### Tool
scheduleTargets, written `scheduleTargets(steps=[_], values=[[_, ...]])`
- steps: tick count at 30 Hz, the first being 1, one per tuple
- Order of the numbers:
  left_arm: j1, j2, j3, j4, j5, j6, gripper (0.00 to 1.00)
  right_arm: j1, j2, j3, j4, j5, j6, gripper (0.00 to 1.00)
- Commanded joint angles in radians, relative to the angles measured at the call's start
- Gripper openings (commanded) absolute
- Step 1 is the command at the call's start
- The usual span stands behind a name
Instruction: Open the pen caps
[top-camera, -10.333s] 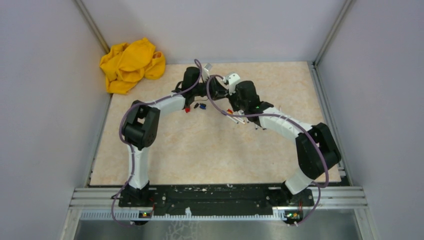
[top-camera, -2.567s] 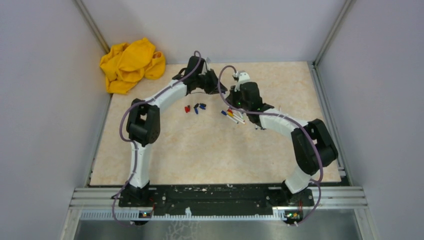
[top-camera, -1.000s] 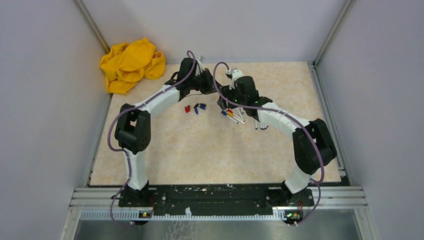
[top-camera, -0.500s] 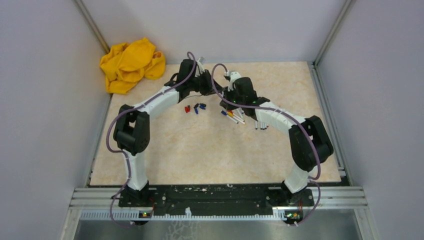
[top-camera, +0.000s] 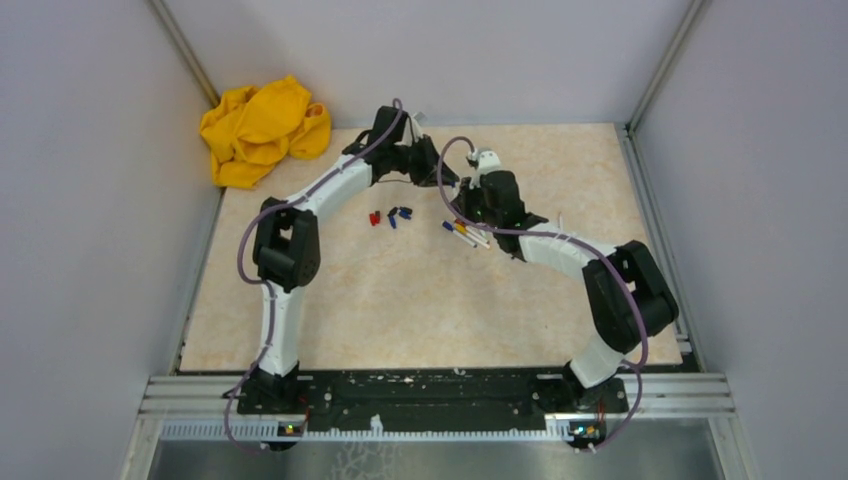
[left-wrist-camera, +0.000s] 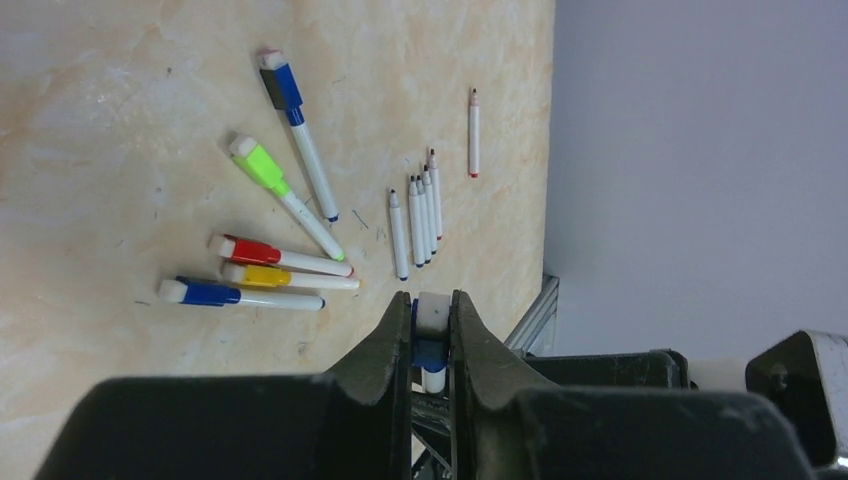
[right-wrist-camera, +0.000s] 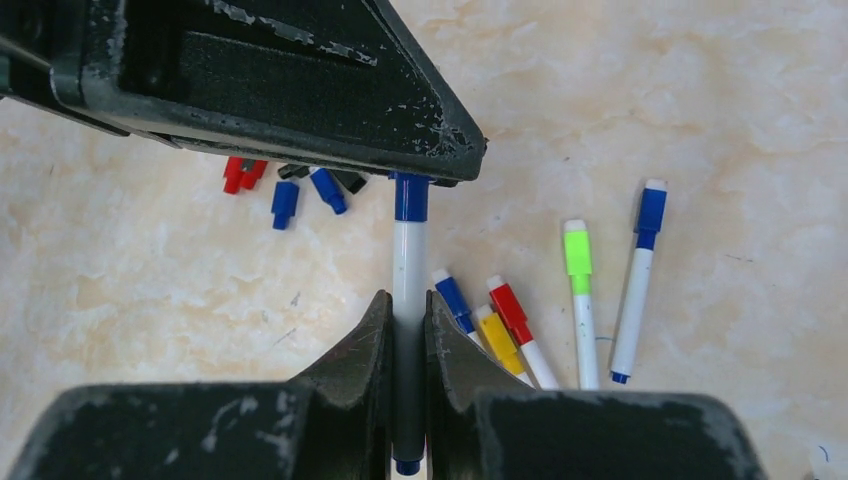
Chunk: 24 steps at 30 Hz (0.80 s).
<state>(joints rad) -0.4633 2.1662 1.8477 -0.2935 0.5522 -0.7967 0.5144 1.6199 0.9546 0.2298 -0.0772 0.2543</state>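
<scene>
My left gripper (left-wrist-camera: 431, 312) is shut on the blue cap (left-wrist-camera: 430, 352) of a pen. My right gripper (right-wrist-camera: 408, 312) is shut on that pen's white barrel (right-wrist-camera: 408, 262). The blue cap (right-wrist-camera: 411, 197) sits on the barrel's end and runs in between the left fingers (right-wrist-camera: 300, 90). Both grippers meet above the table at the back middle, left gripper (top-camera: 440, 180), right gripper (top-camera: 468, 203). Loose caps lie on the table: red, blue and black ones (right-wrist-camera: 285, 203). They also show in the top view (top-camera: 390, 216).
Several capped pens lie fanned out: blue (left-wrist-camera: 282, 85), green (left-wrist-camera: 258, 163), red (left-wrist-camera: 250, 250), yellow (left-wrist-camera: 255, 275), blue (left-wrist-camera: 205, 293). Several uncapped white barrels (left-wrist-camera: 418, 210) lie beside them. A yellow cloth (top-camera: 262, 130) is bunched in the back left corner.
Both grippers have shifted a little to the right together, the pen held between them. The left elbow has swung right. The pens and caps on the table have not moved.
</scene>
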Motion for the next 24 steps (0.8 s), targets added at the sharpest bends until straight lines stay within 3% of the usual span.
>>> scheduleTargets(steps=[1, 9, 14, 24], values=[[0.172, 0.082, 0.157, 0.060, -0.293, -0.016, 0.00, 0.031, -0.095, -0.099, -0.140, -0.072, 0.006, 0.00], [0.181, 0.101, 0.207, -0.007, -0.456, 0.059, 0.00, 0.038, -0.149, -0.107, -0.158, -0.063, 0.014, 0.00], [0.177, 0.091, 0.178, -0.016, -0.445, 0.086, 0.00, 0.038, -0.186, -0.088, -0.189, -0.020, 0.003, 0.00], [0.088, -0.181, -0.270, 0.030, -0.652, 0.174, 0.00, 0.017, -0.185, -0.004, -0.367, 0.210, 0.010, 0.00]])
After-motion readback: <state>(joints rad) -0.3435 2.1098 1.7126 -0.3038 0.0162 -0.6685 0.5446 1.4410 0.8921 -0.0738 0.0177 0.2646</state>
